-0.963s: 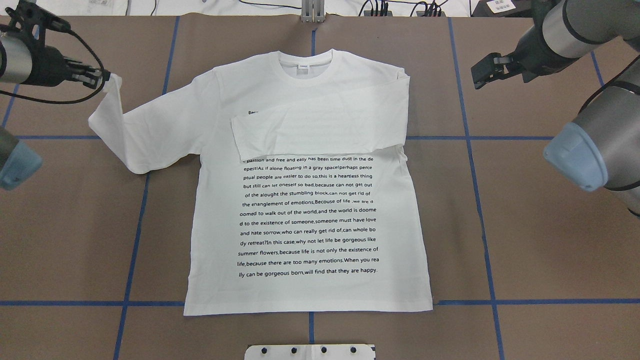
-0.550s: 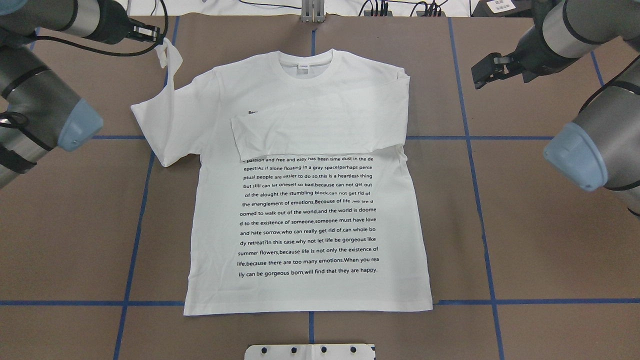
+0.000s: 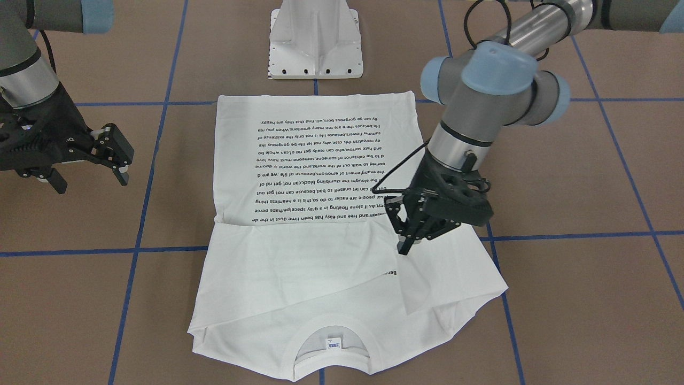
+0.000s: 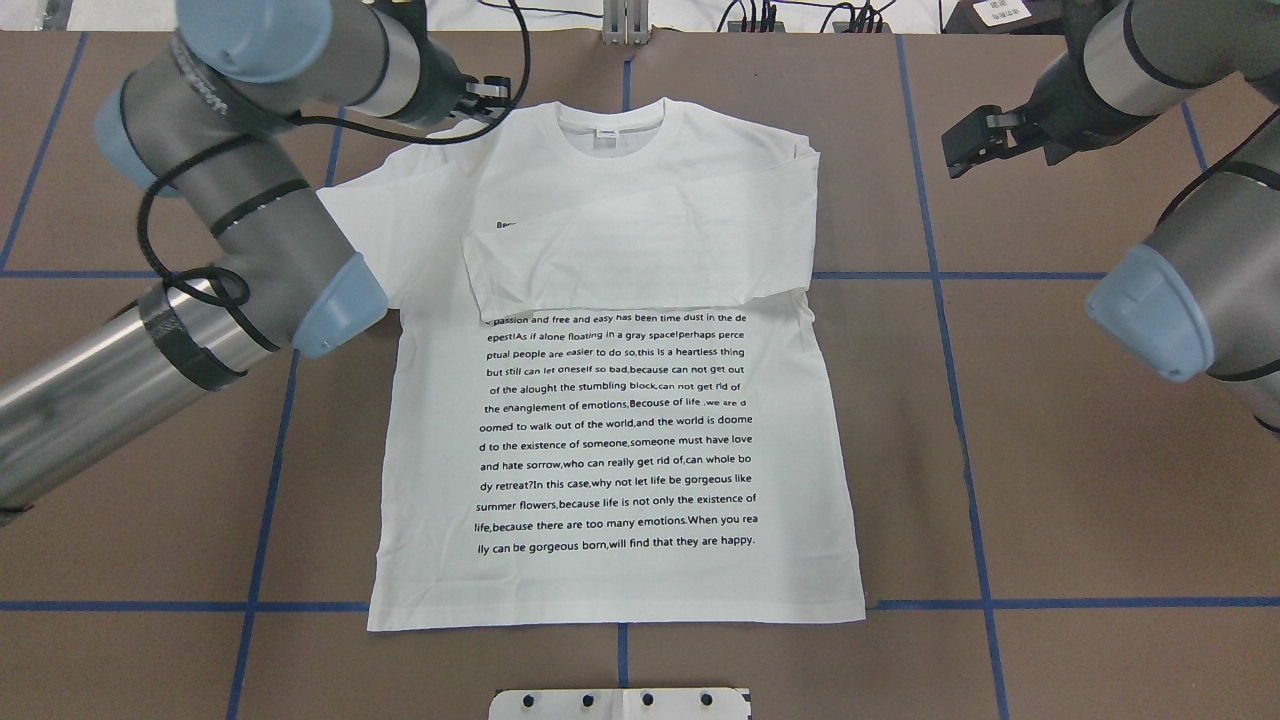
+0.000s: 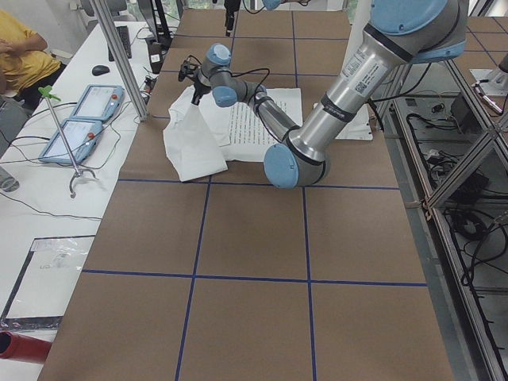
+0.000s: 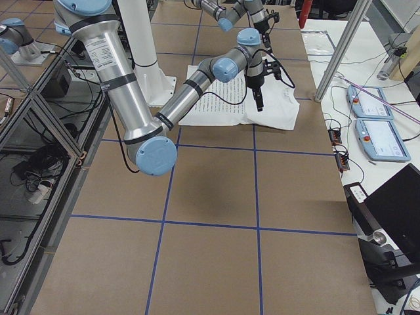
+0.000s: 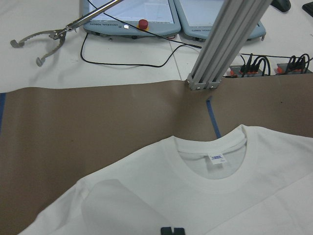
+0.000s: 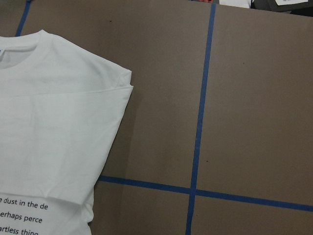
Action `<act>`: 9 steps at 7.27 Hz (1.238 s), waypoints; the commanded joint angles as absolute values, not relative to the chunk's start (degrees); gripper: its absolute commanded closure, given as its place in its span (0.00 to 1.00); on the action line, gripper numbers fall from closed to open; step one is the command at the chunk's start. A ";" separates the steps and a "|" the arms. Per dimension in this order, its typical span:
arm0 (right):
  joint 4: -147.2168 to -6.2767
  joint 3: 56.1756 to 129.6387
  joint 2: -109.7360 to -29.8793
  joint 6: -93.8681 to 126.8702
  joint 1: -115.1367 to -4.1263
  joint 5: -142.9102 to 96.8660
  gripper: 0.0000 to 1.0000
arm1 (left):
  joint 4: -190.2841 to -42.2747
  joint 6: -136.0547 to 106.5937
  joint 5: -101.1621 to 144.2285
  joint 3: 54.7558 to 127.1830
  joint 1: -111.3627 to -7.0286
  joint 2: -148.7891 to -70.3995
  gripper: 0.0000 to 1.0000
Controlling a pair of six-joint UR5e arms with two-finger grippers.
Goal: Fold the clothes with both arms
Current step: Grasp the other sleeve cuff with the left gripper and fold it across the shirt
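**Left arm swings the sleeve in over the chest**

Delta vs 0.6 s ago: left arm point(image 4: 230, 200) has swung in from the left edge of the table point(image 4: 1050, 450) and now crosses one shoulder of the shirt point(image 4: 620, 580). left gripper point(image 3: 411, 240) went from outside that shoulder to over the upper chest, near the collar point(image 7: 215, 185). The held sleeve point(image 5: 192, 139), which stuck out past the shoulder, is now drawn inward. right arm point(image 4: 1160, 300) and the shirt body: unchanged.

left gripper: fingers point down, pinched together on the sleeve end. The exterior left view shows the cloth tented up to it. Below, the sleeve drapes onto the chest beside the cuff end of the folded sleeve point(image 4: 640, 250). Left wrist view: fingertips point(image 7: 167, 230) nearly closed at the bottom edge, collar and label point(image 7: 216, 157) ahead.

right gripper point(image 3: 91, 183): spread wide, holding nothing, hovering over bare table beside the shirt, apart from it.

Shirt position: flat at table centre, print up, hem toward the white stand point(image 3: 316, 40), collar on the side away from the robot. The folded sleeve lies across the chest and covers the top lines of the text block point(image 4: 615, 430).
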State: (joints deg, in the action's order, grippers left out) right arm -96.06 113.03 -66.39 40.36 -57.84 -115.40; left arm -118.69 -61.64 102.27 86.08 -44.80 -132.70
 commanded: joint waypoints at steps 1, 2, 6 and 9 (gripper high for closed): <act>-96.06 113.03 -66.36 40.43 -57.83 -115.40 0.00 | -118.65 -64.95 91.65 85.61 -34.77 -134.91 1.00; -96.06 113.11 -66.36 40.34 -57.92 -115.40 0.00 | -119.26 -64.69 89.67 85.52 -31.67 -135.96 1.00; -96.06 113.03 -66.45 40.34 -57.83 -115.31 0.00 | -119.71 -64.60 89.56 78.51 -26.11 -142.54 1.00; -96.06 112.24 -65.92 40.43 -57.57 -115.14 0.00 | -129.47 -63.82 89.99 76.89 -26.28 -140.19 0.00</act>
State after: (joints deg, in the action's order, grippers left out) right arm -96.06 112.62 -66.33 40.42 -57.73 -115.18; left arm -127.35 -64.38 89.62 76.66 -26.11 -140.97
